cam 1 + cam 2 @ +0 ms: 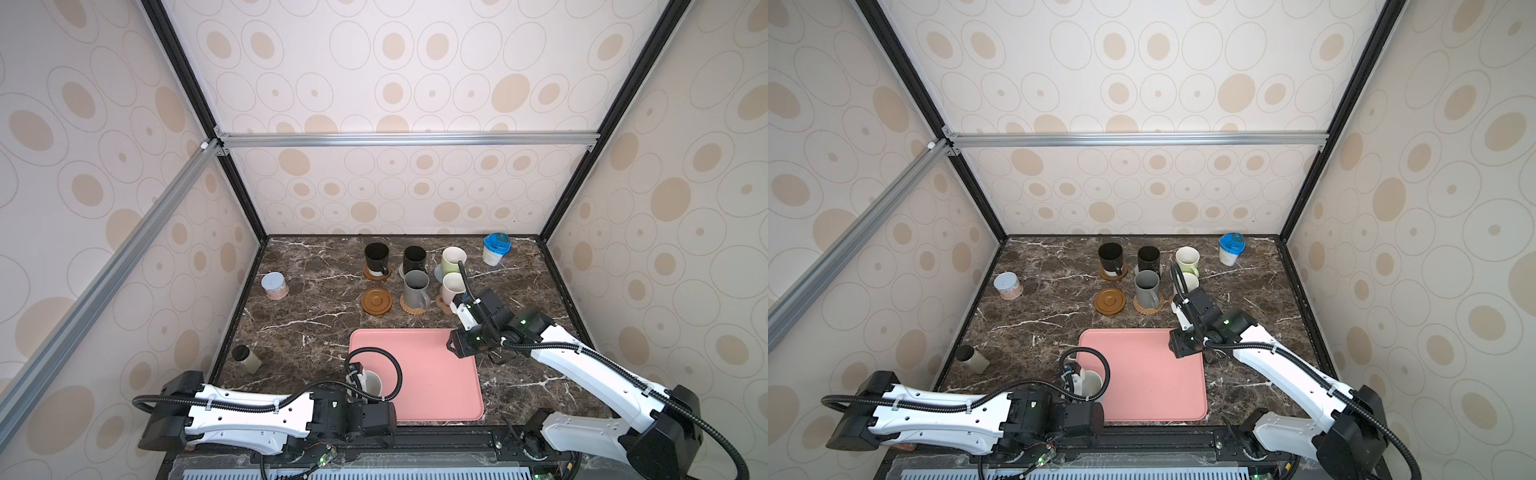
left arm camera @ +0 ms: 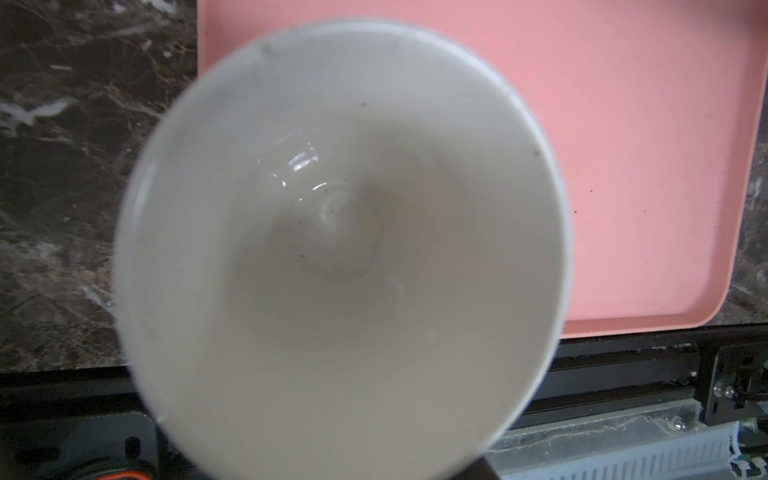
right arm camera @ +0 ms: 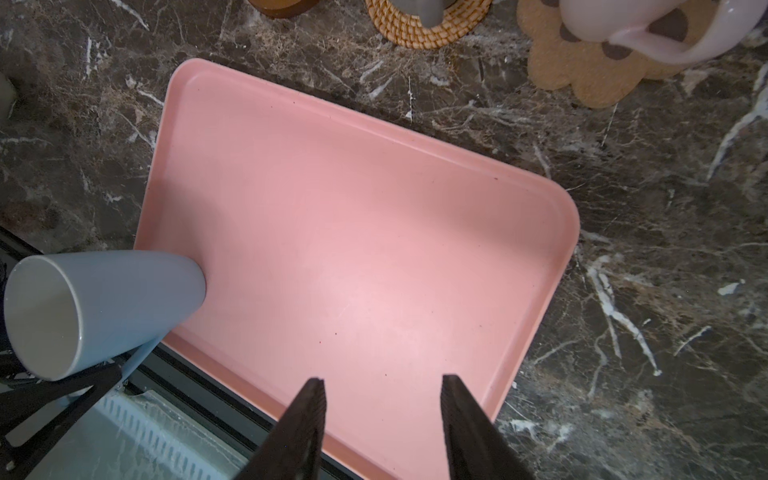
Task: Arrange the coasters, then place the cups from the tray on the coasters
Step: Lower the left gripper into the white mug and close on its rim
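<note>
Your left gripper (image 1: 358, 381) is at the light blue mug (image 3: 104, 307), the last cup on the pink tray (image 3: 353, 249), at its 8 o'clock edge, its grip impossible to tell, while your right gripper (image 3: 383, 380) hangs spread and empty, seemingly keeping clear of the vacant brown ringed coaster (image 1: 376, 302) at 11 o'clock.
</note>
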Controlling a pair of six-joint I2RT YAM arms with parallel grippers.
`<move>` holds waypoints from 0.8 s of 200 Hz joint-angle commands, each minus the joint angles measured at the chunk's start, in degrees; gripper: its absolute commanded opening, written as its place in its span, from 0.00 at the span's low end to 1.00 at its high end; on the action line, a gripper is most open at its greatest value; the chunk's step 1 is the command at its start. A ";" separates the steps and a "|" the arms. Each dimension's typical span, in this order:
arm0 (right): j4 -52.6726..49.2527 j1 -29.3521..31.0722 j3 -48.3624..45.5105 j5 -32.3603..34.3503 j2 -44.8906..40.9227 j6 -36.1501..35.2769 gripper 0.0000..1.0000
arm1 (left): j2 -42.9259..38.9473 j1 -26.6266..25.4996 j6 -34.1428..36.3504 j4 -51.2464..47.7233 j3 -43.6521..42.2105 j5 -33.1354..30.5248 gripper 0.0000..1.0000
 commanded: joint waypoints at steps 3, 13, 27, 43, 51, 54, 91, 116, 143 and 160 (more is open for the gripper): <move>-0.34 0.15 1.35 -0.39 0.89 -0.26 0.49 | 0.17 1.27 1.51 0.13 -0.63 -1.11 0.29; -0.34 0.12 1.51 -0.48 1.27 -0.35 0.49 | 0.14 1.56 1.84 0.29 -0.80 -1.11 0.27; -0.25 0.13 1.69 -0.65 1.80 -0.42 0.49 | 0.25 1.85 2.18 0.42 -0.85 -1.15 0.26; -0.33 0.08 2.13 -0.84 2.43 -0.51 0.49 | 0.48 2.11 2.56 0.40 -0.89 -1.20 0.23; -0.43 0.13 2.35 -0.92 2.68 -0.62 0.49 | 0.60 2.20 2.61 0.35 -0.85 -1.38 0.22; -0.43 0.06 2.38 -0.95 2.78 -0.60 0.49 | 0.61 2.21 2.63 0.37 -0.86 -1.44 0.21; -0.78 0.13 3.18 -1.01 3.50 -0.95 0.49 | 1.39 2.38 3.11 0.84 -0.64 -2.64 0.16; -0.60 0.08 3.23 -1.01 3.70 -0.97 0.49 | 2.15 2.45 3.66 0.78 0.15 -3.52 0.12; -0.43 0.09 3.62 -1.60 4.48 -0.65 0.49 | 2.81 2.53 4.75 1.08 1.15 -4.55 0.10; -0.34 0.11 3.97 -1.97 5.12 -0.53 0.49 | 2.83 2.48 5.29 1.46 1.58 -5.21 0.09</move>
